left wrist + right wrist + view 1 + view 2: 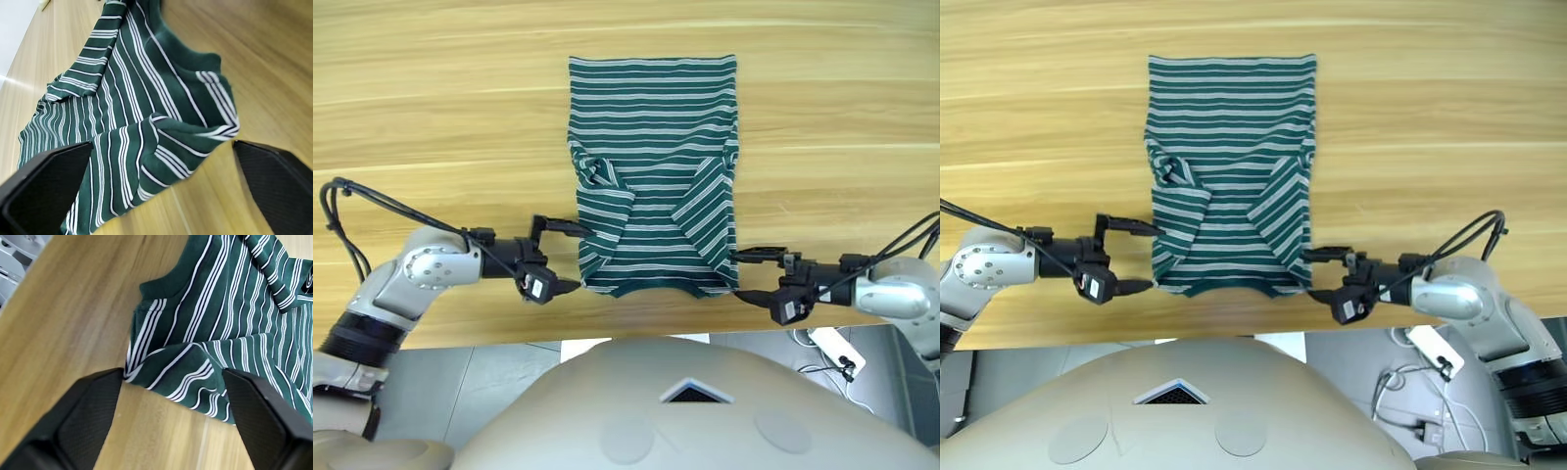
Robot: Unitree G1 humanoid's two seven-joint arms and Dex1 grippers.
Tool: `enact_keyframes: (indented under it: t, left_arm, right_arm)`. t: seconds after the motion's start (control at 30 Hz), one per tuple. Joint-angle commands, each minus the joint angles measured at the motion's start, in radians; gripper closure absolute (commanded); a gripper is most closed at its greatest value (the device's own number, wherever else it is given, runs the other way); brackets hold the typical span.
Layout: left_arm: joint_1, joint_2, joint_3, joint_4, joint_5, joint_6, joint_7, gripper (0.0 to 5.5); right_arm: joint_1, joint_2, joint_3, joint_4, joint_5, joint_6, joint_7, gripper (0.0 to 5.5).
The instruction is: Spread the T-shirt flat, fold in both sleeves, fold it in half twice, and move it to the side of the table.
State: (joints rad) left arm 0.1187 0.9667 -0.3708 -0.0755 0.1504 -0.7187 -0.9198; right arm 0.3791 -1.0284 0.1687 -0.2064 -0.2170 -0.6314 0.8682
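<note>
A pale wooden surface (pixel 431 117) with long grain runs across the head views, and grey floor shows past its near edge, where a white device with cables (pixel 837 351) lies off to the right. The T-shirt (pixel 656 147), dark green with thin white stripes, lies around the middle of the surface as a tall rectangle, its collar end at the near edge and its hem at the far side. Both sleeves are folded inward as slanted flaps, the left sleeve (pixel 602 211) and the right sleeve (pixel 705 211), with some bunching above the left one. The left end effector (pixel 579 259) sits at the shirt's near left corner, its fingers (pixel 44 191) spread wide with the folded shoulder edge between them. The right end effector (pixel 740 274) sits at the near right corner, fingers (pixel 83 421) likewise spread around that corner, not pinching the cloth.
</note>
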Motion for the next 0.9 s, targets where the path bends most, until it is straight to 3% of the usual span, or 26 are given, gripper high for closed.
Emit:
enact_keyframes:
  t: [0.03, 0.7, 0.9]
  left_arm:
    - [0.009, 0.013, -0.037, 0.034, 0.058, 0.006, -0.035, 0.76]
    - [-0.021, -0.004, -0.062, 0.045, 0.068, 0.006, -0.030, 4.01]
    - [-0.022, -0.001, -0.062, 0.040, 0.046, 0.008, -0.047, 4.93]
  right_arm:
    - [0.000, 0.008, 0.038, 0.027, -0.076, 0.052, 0.006, 1.80]
    - [-0.025, 0.006, 0.089, 0.031, -0.085, 0.065, -0.019, 5.30]
    - [-0.029, 0.005, 0.091, 0.029, -0.084, 0.068, -0.021, 5.50]
